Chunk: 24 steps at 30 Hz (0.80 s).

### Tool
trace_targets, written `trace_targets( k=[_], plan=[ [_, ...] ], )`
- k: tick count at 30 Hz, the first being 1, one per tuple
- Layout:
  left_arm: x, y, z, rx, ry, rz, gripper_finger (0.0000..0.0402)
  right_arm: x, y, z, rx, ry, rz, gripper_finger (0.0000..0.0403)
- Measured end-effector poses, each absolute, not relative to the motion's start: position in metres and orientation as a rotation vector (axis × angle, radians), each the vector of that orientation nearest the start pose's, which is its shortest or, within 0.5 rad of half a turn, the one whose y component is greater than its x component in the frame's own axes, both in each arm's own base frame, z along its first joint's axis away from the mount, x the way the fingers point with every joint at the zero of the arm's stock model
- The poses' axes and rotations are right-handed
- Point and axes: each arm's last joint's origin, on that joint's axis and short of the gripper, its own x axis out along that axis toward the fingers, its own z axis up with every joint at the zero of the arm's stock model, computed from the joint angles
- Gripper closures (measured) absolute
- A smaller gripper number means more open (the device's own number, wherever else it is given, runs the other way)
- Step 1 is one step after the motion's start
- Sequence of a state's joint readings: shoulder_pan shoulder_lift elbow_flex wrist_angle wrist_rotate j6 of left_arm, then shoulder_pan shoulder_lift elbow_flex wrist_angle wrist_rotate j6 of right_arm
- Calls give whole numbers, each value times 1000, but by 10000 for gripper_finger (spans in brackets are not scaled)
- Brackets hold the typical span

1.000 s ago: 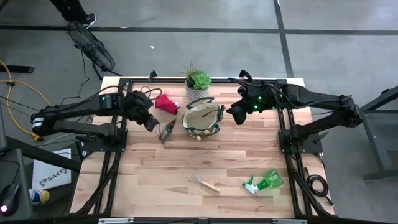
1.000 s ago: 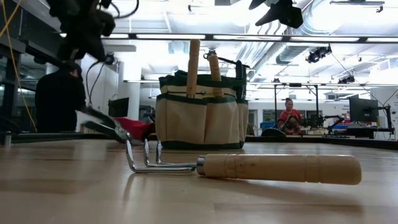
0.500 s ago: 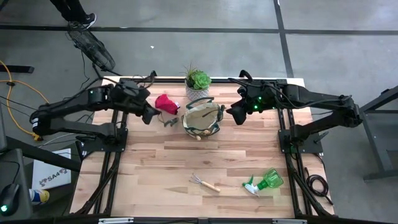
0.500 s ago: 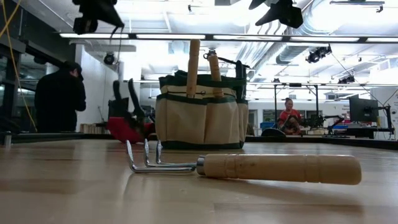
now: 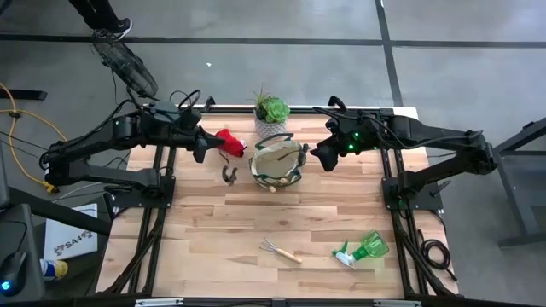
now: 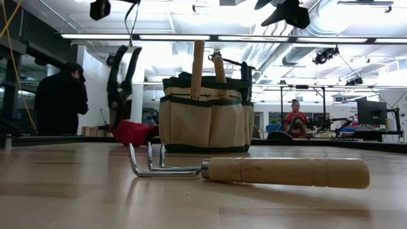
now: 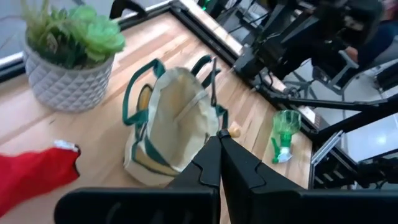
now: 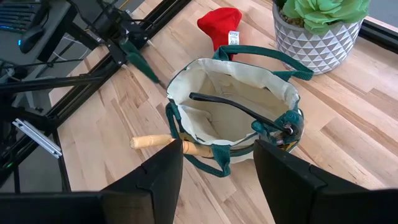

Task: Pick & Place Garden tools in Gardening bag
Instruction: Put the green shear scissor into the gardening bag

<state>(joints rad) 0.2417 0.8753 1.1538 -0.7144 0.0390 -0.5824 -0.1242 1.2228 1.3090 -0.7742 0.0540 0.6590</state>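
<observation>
Dark pruning shears point(image 6: 121, 83) hang left of the gardening bag point(image 5: 277, 164), below my left gripper point(image 5: 201, 153), which is shut on their cord. The tan bag with its green rim stands upright at the table's far middle, and two wooden trowel handles point(image 6: 198, 63) stick up out of it. My right gripper point(image 8: 217, 180) hovers open above and right of the bag, with nothing between its fingers. A red glove point(image 5: 228, 141) lies left of the bag. The hand rake point(image 5: 280, 250) and the green spray bottle point(image 5: 363, 250) lie near the front edge. My left gripper holds the shears point(image 8: 144, 65) by a thin cord, coming in slanting downward from the table's left. In its own wrist view the shut fingers point(image 7: 219, 155) hide the place of contact. The shears hang below the fingers, lower end down, clear of the table.
A succulent in a white pot point(image 5: 271, 115) stands just behind the bag at the far edge. A black frame point(image 5: 388, 183) runs along both table sides. People show in the room beyond the table. Bare wood lies between the bag and the rake.
My left gripper has risen and drawn a little toward the far left, staying shut. The shears, which lay flat on the table left of the bag, have tipped upright and been lifted clear, and now hang below the gripper.
</observation>
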Motion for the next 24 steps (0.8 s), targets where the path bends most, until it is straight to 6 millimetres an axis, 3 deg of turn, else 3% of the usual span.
trace_targets(
  k=[24],
  plan=[
    [163, 38, 414, -598, 128, 200, 401, 241, -32, 371, 655, 608, -392, 215]
  ],
)
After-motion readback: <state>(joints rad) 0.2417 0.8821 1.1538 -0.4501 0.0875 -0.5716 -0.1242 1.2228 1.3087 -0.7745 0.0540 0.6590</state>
